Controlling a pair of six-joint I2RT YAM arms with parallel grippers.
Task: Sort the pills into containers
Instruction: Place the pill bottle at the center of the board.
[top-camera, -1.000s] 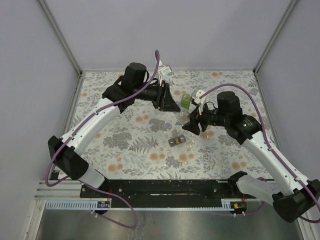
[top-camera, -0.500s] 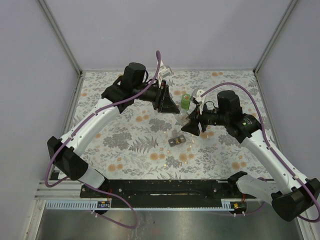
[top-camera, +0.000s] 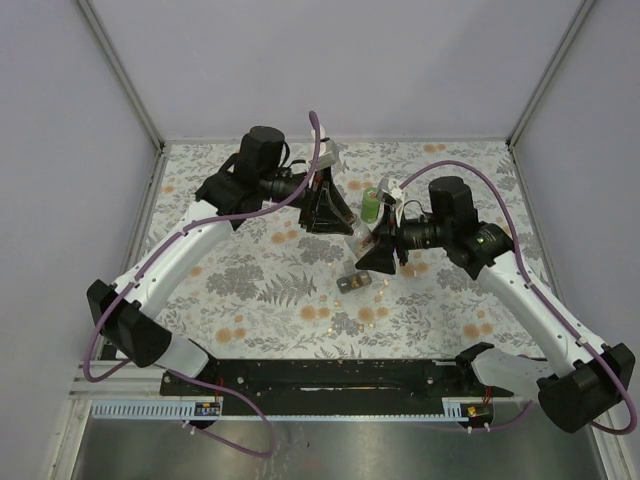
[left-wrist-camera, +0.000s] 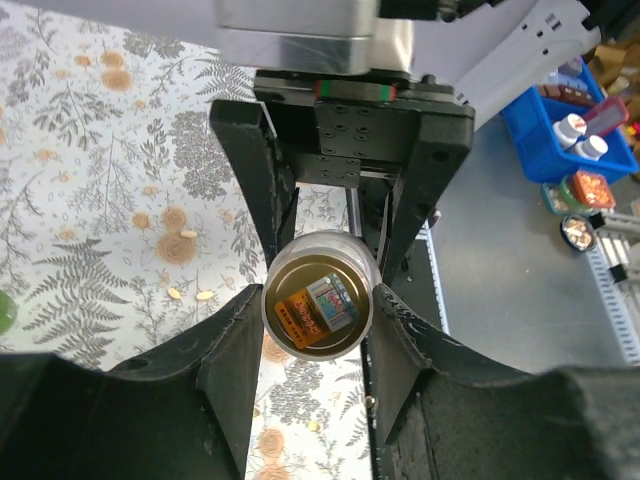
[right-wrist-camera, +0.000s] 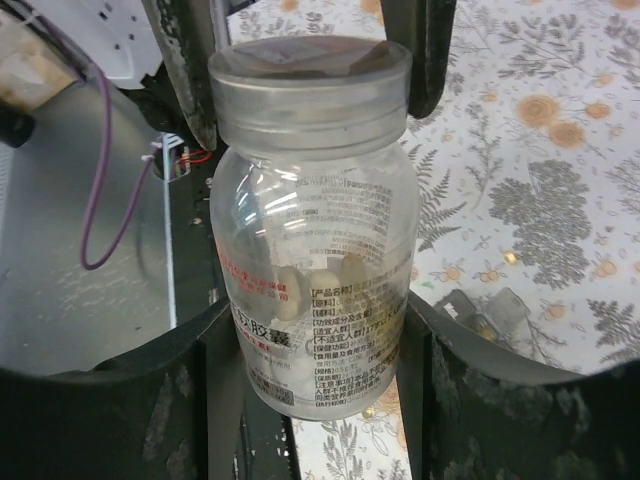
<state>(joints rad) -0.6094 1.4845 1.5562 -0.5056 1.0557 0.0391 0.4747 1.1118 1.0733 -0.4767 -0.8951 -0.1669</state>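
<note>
Bottle (right-wrist-camera: 315, 260) held by both arms above table (top-camera: 250, 280) centre.
R gripper (right-wrist-camera: 315, 350) clamps bottle body; L gripper (left-wrist-camera: 318, 320) clamps lid (right-wrist-camera: 308, 85), lid on. Few pills (right-wrist-camera: 310, 285) inside.

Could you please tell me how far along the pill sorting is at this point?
Done: nothing looks sorted yet. In hand: the right gripper holds the clear pill bottle by its body, and the left gripper grips its lid, which is on, with pills inside. Left: open it and sort them, presumably into the green container and small box on the mat.
</note>
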